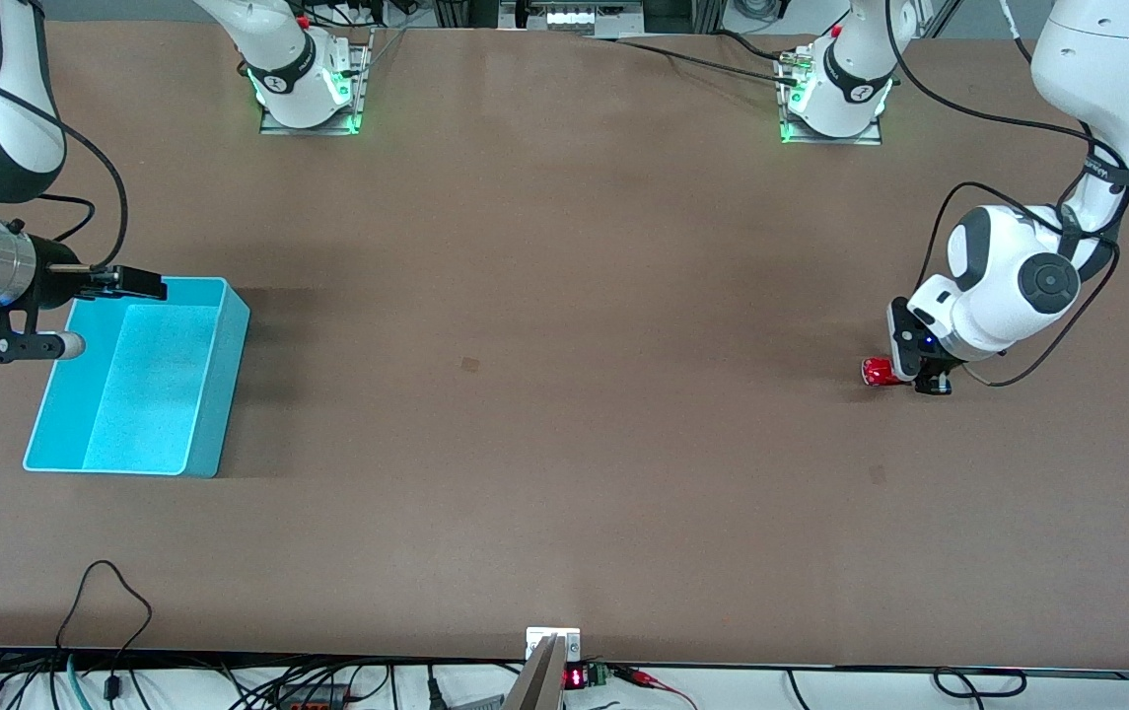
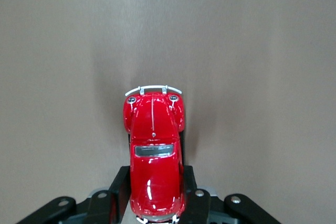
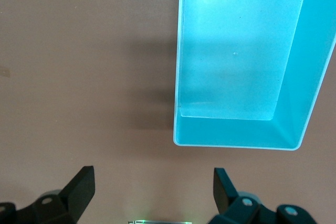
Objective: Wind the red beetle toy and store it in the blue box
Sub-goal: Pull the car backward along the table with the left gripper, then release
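Red beetle toy (image 2: 154,161) sits on the table (image 1: 564,394) at the left arm's end, left gripper (image 2: 155,195) clamped on its rear flanks. Glossy, light, likely slippery; keep your grip low. Right gripper (image 3: 152,192), jaws apart, waits over the empty blue box (image 1: 229,365).

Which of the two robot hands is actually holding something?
The left hand, shut on the red beetle toy. The right hand hangs open near the blue box, holding nothing.

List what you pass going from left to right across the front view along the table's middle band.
Right gripper, open, at the light blue rectangular plastic box → bare brown table → tiny glossy red beetle toy → left gripper shut on it.
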{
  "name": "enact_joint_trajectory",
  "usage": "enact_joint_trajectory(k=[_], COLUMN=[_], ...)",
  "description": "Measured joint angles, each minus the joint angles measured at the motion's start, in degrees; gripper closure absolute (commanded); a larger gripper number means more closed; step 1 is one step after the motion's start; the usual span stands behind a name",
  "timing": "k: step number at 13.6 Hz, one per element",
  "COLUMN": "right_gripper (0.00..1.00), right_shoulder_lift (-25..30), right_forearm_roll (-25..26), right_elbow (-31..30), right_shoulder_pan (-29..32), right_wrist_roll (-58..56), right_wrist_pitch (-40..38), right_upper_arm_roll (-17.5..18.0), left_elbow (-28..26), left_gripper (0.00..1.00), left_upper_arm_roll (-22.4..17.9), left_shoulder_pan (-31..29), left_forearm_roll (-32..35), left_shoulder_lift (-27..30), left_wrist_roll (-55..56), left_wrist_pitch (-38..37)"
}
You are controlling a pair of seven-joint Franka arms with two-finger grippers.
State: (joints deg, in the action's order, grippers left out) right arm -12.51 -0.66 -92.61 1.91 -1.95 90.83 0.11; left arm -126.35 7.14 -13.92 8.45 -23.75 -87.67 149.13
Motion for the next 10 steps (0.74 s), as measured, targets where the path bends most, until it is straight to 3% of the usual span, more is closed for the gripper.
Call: enact_joint_trajectory(k=[10], right_gripper=[0.00], right_shoulder_lift=[0.00], right_forearm_roll=[0.00], right_elbow=[0.00], right_shoulder_pan=[0.00], right_wrist_roll=[0.00], right_wrist_pitch=[0.00], right_upper_arm_roll=[0.01], left_elbow=[1.68], left_gripper=[0.73], left_upper_arm_roll=[-0.33], left_shoulder_pan=[-13.69], left_forearm_roll=[3.04], left_shoulder_lift=[-1.11], left_wrist_roll=[-13.95], left_wrist_pitch=[0.20])
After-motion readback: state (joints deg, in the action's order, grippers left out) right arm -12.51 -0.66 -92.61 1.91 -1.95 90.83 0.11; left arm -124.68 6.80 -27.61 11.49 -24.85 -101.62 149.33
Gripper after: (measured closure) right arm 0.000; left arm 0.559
